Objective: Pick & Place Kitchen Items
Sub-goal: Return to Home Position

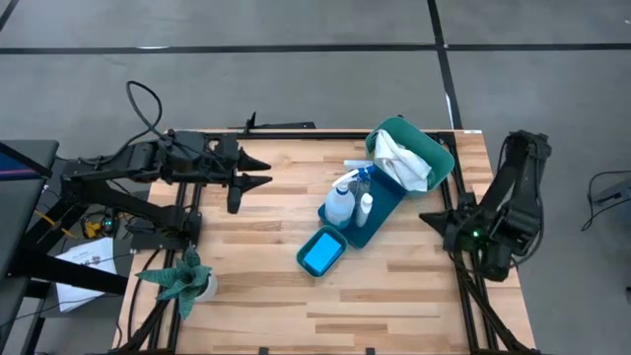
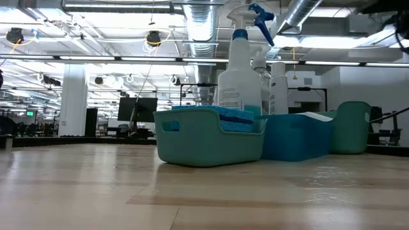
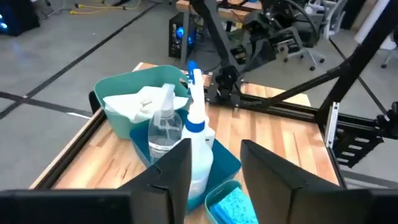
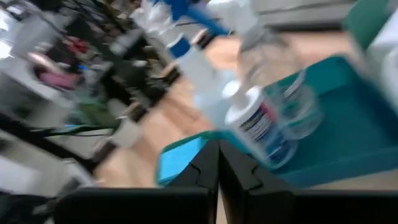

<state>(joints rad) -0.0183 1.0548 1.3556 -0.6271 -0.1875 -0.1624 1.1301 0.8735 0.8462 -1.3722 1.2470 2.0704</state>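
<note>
A blue tray (image 1: 386, 209) near the table's middle holds a white spray bottle with a blue trigger (image 1: 340, 203), a small blue-labelled white bottle (image 4: 258, 127) and a clear plastic bottle (image 3: 163, 127), all standing upright. Beyond it a rectangular teal bin (image 1: 434, 153) holds a white cloth (image 1: 404, 158). A small teal bin (image 1: 304, 261) in front of the tray holds a blue sponge (image 1: 321, 251). My left gripper (image 1: 262, 172) hangs open above the table's far left, pointing at the tray. My right gripper (image 1: 426, 217) is shut and empty at the right edge, its tips (image 4: 217, 165) facing the bottles.
A green spiky plant in a white pot (image 1: 182, 281) stands at the near left corner. Bare wood lies between the left arm and the bins and along the near edge. Black frame rails (image 1: 458, 286) run along the table's right side.
</note>
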